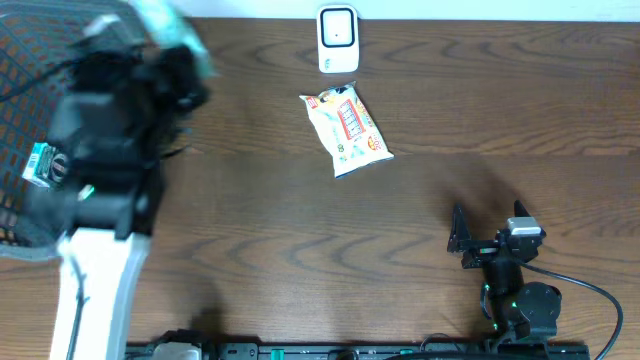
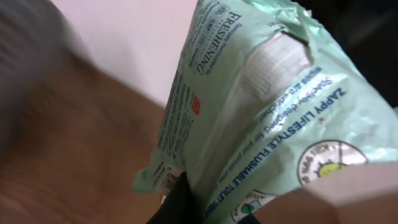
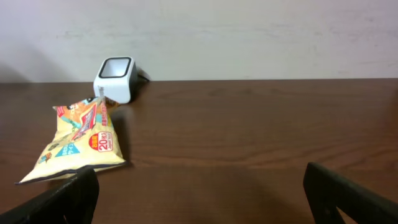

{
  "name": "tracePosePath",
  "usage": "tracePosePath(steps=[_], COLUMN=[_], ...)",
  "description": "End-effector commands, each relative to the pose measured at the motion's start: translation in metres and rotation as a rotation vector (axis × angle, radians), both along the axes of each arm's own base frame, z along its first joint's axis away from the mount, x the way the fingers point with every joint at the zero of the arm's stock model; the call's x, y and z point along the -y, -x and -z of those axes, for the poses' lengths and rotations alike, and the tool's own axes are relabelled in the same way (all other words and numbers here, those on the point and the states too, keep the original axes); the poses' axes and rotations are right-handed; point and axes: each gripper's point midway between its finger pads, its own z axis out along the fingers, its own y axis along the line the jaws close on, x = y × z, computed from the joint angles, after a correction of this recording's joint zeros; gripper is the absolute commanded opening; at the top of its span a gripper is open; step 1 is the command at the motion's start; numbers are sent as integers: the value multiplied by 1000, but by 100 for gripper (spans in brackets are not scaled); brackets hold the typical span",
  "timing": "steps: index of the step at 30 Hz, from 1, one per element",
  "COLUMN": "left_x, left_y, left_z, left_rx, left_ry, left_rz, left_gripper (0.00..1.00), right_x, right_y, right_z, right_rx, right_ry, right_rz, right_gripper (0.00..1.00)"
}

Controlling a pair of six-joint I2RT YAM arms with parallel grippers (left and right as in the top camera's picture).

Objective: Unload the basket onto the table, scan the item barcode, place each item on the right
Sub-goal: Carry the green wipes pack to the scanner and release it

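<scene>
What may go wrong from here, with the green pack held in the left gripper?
1. The left gripper grips the crumpled green pack only near one edge, so it may slip or fold and hide its barcode.
2. The snack bag lies close in front of the scanner; the arm or pack might knock it when approaching.

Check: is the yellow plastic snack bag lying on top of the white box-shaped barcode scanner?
No, the snack bag lies flat on the brown wooden table, near the scanner but not on it.
</scene>
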Motion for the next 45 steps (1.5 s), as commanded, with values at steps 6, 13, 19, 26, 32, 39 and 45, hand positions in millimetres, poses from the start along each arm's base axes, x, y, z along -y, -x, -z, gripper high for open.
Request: tracePosePath(steps=[6, 13, 19, 26, 32, 39, 45], left_x=[71, 102, 121, 138, 136, 92, -26], left_y=[-50, -67, -61, -66, -66, -61, -31], left_z=[120, 220, 260, 251, 224, 101, 10], left_rx=[-293, -484, -565, -503, -424, -107, 24], left_ry=[-10, -59, -88, -105, -165, -349, -496], left_rz=[126, 173, 210, 257, 310, 262, -139], left_gripper=[7, 8, 12, 33, 46, 46, 56], right_x=[-1, -1, -1, -1, -1, -1, -1], right_y=[0, 0, 0, 0, 0, 0, 0], right_z=[0, 0, 0, 0, 0, 0, 0], right_rx=[2, 2, 2, 2, 2, 2, 2], right_ry=[8, 8, 8, 8, 8, 8, 8], right_rz=[-5, -5, -5, -5, -5, -5, -5], right_gripper=[99, 99, 99, 99, 99, 99, 99])
